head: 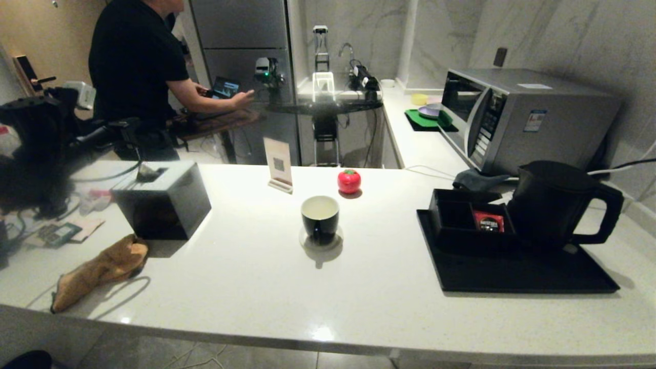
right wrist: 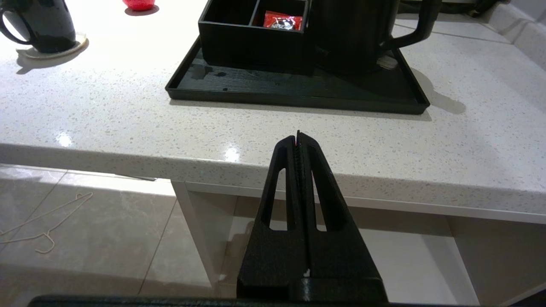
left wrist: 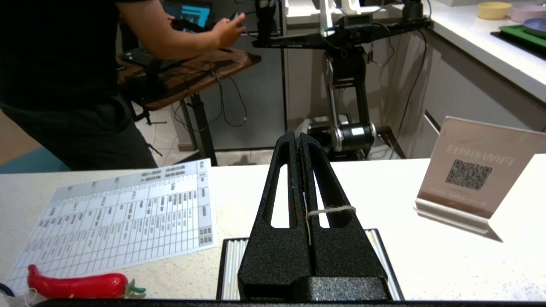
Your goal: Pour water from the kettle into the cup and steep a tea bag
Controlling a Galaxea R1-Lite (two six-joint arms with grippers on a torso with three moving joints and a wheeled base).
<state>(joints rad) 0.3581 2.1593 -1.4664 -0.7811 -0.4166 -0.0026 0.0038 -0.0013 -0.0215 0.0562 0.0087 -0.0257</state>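
Nothing started yet. Right gripper [right wrist: 298,138] sits off the counter's near edge, above counter level, fingers pressed together, holding nothing. Left gripper [left wrist: 300,138] also closed and empty, with a thin string looped round one finger; it hangs over a black box [head: 161,200] on the counter's left end, idle. Kettle [head: 551,202] stands upright on the tray [head: 512,274] at the right, handle [head: 602,212] pointing right, away from the cup. Cup [head: 320,218] is mid-counter on a coaster, well apart from the tray; can't tell whether it holds any water. Compartment box [head: 469,220] sits on the tray just left of the kettle with a red sachet [head: 488,221] inside. Step in hand, as I read it: right arm goes for the kettle handle. Do it well: open wide before closing in, stay above the counter edge, come from the right so the fingers straddle the handle's vertical bar, not the body. Grip high on the loop for tilt control. Lift straight up to clear the tray lip and box before swinging left. Risk: the low grip lets it swing and slop.
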